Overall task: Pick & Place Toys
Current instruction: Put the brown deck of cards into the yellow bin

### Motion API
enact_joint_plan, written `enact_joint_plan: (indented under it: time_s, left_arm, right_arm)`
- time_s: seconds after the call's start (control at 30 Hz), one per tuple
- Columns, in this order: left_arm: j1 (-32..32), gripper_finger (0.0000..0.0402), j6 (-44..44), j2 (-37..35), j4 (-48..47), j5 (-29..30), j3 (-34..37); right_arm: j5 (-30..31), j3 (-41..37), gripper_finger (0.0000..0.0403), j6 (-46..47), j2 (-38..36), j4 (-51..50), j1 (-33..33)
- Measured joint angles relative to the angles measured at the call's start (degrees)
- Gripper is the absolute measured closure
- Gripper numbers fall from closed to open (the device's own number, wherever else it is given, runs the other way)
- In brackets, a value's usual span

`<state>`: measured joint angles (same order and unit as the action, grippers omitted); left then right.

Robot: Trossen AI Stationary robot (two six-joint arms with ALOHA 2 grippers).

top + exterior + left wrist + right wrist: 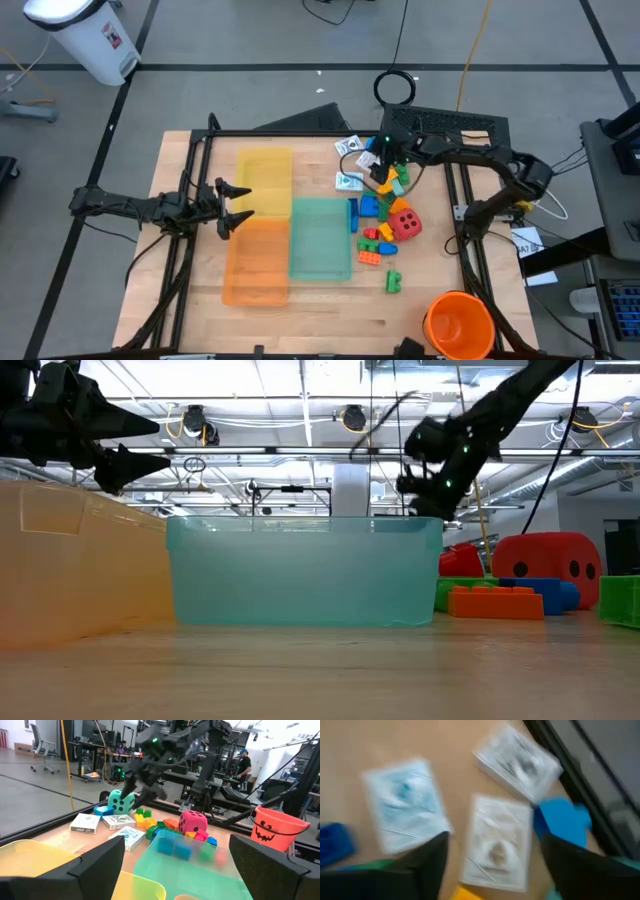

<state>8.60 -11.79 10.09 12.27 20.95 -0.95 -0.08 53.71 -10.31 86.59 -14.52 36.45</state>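
Small bricks (378, 235) lie in a pile at the table's right, with a red die (405, 224) among them and a lone green brick (393, 282) nearer the front. White cards (349, 181) lie at the pile's far side. My right gripper (378, 170) hovers above them, open and empty. Its wrist view (494, 840) shows three cards (407, 810) and a blue brick (562, 820) below it. A teal die (121, 801) stands under that arm. My left gripper (245, 202) is open and empty, held above the left edge of the trays.
A yellow tray (263, 175), an orange tray (255, 265) and a teal tray (320, 240) stand side by side at the table's middle. An orange bucket (458, 322) stands at the front right corner. Black frame rails run along the table's left and right sides.
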Motion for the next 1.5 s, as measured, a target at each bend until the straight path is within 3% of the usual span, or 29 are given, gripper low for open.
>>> enact_joint_plan:
  time_s: [0.1,0.2,0.33,0.5,0.67,1.03,1.37,1.5]
  left_arm:
    - [0.0,0.0039,0.0,0.0,0.0,0.0,0.0]
    - [0.0,0.0039,0.0,0.0,0.0,0.0,0.0]
    - [0.0,0.0039,0.0,0.0,0.0,0.0,0.0]
    - [0.0,0.0039,0.0,0.0,-0.1,0.0,0.0]
    - [0.0,0.0039,0.0,0.0,0.0,0.0,0.0]
    - [0.0,0.0039,0.0,0.0,0.0,0.0,0.0]
    - [0.0,0.0039,0.0,0.0,-0.1,0.0,0.0]
    - [0.0,0.0039,0.0,0.0,-0.1,0.0,0.0]
  right_arm:
    - [-0.2,0.0,0.0041,-0.2,2.9,-0.3,2.4]
    - [-0.8,0.0,0.0015,-0.4,5.2,-0.2,4.0]
    - [-6.0,0.2,0.0013,-0.7,7.6,0.7,4.8]
    - [-2.4,0.3,0.0023,-2.6,11.0,3.0,4.6]
    - [-2.7,0.2,0.0025,-1.4,12.4,1.0,4.6]
    - [-6.4,0.1,0.0025,-4.6,9.3,-10.2,0.0]
    - [0.0,-0.1,0.0025,-8.0,-0.4,-3.9,-6.0]
    - [-0.9,-0.1,0.0025,-6.0,-2.4,-2.0,-8.0]
